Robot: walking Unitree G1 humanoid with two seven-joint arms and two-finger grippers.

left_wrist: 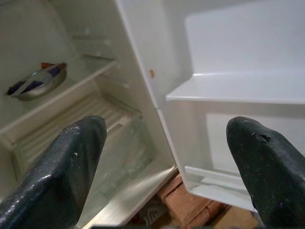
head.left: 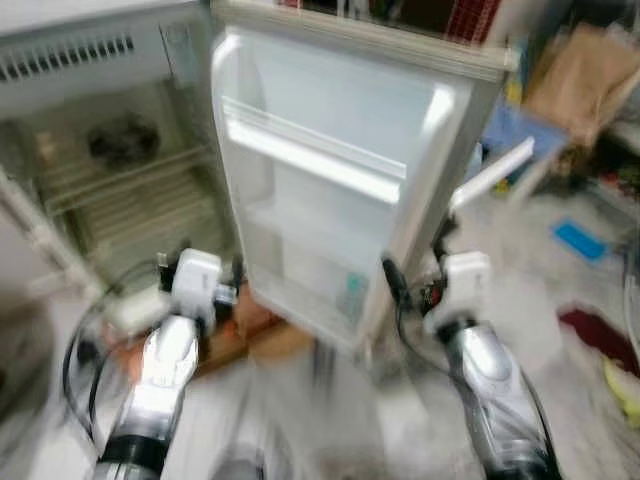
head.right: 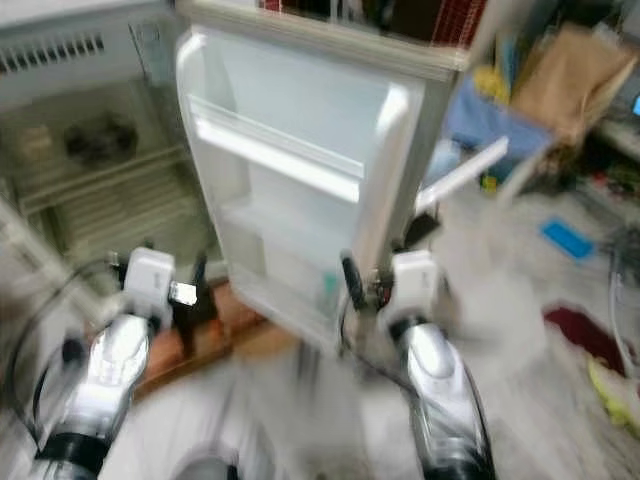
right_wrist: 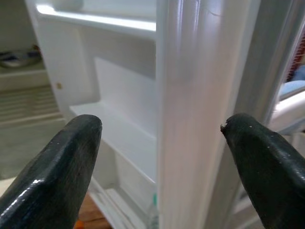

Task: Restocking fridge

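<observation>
With the fridge door (head.left: 330,170) open and shelves nearly bare, both grippers, left (left_wrist: 164,157) and right (right_wrist: 159,157), fingers apart, hold nothing; restocking remains.

1. One fridge (head.left: 60,150), its single door (head.left: 330,150) swung wide.
2. Three shelves (head.left: 310,165) on the inside of that door.
3. Two wire racks (head.left: 120,185) in the cabinet.
4. One foil packet (left_wrist: 35,82), on the upper rack.
5. Two silver arms (head.left: 165,370), so two grippers, left (left_wrist: 162,157) and right (right_wrist: 159,157).
6. Four black fingers (left_wrist: 62,167) in all, each pair spread apart.
7. One brown paper bag (head.left: 580,65) off to the right.
</observation>
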